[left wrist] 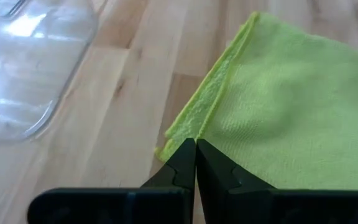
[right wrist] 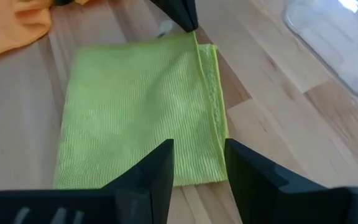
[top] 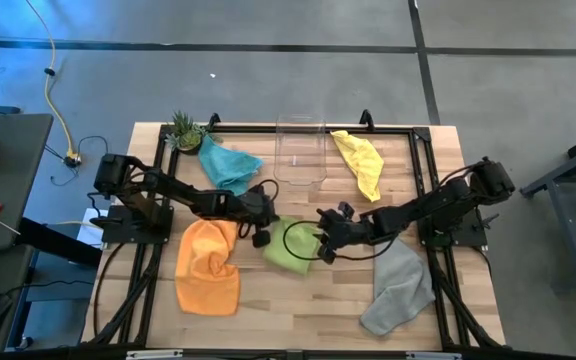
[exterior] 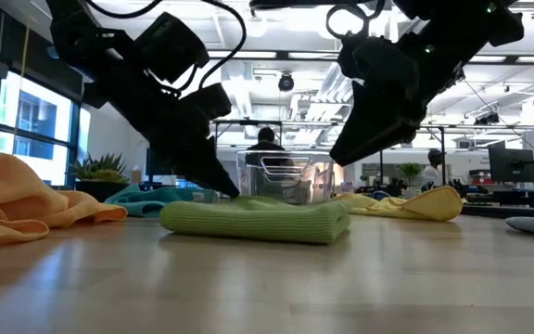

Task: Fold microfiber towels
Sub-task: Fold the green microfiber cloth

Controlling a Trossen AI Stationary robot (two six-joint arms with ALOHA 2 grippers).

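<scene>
Left gripper (left wrist: 196, 163) pinches lime towel (left wrist: 291, 118) corner (wrist view only).

Ribbed matt lime cloth (right wrist: 142, 112); smooth pale wood table (right wrist: 272, 124); glossy clear plastic bin (left wrist: 30, 62).

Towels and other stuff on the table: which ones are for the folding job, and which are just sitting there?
For the job: lime green towel, pinched at a corner by the left gripper; orange towel; teal towel; yellow towel; grey towel.

Just sitting there: clear plastic bin; small plant.
</scene>
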